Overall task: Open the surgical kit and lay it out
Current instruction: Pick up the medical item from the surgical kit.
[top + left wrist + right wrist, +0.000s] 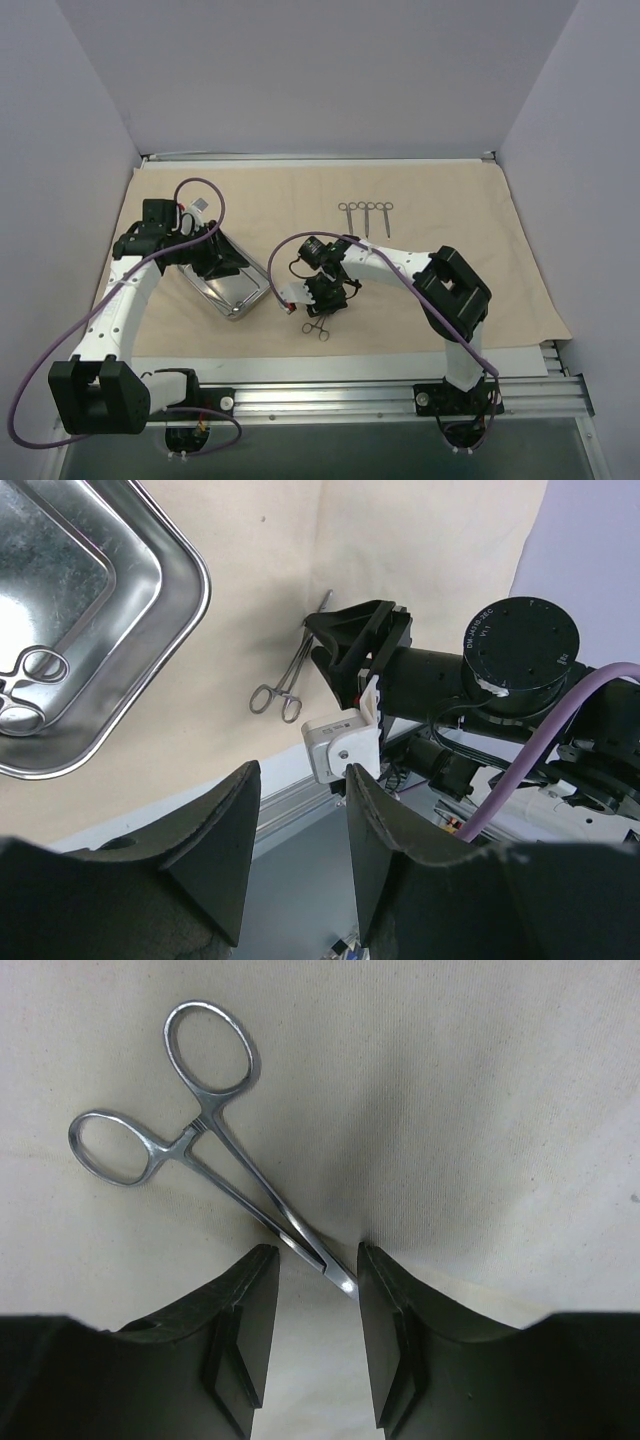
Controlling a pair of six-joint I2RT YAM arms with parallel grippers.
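Observation:
The beige cloth wrap (480, 240) lies spread flat over the table. The steel tray (243, 294) sits on its left part, and in the left wrist view the tray (110, 590) holds ring-handled instruments (28, 685). Several instruments (366, 214) lie in a row at the back. One forceps (215, 1145) lies on the cloth, also seen from above (318, 326). My right gripper (318, 1257) is open, its fingers down on the cloth either side of the forceps tip. My left gripper (302, 775) is open and empty, over the tray's far part.
The right arm's wrist (470, 680) and the same forceps (290, 675) show in the left wrist view. The metal rail (330, 397) runs along the table's near edge. Purple cables (200, 190) loop over both arms. Walls close in the back and sides.

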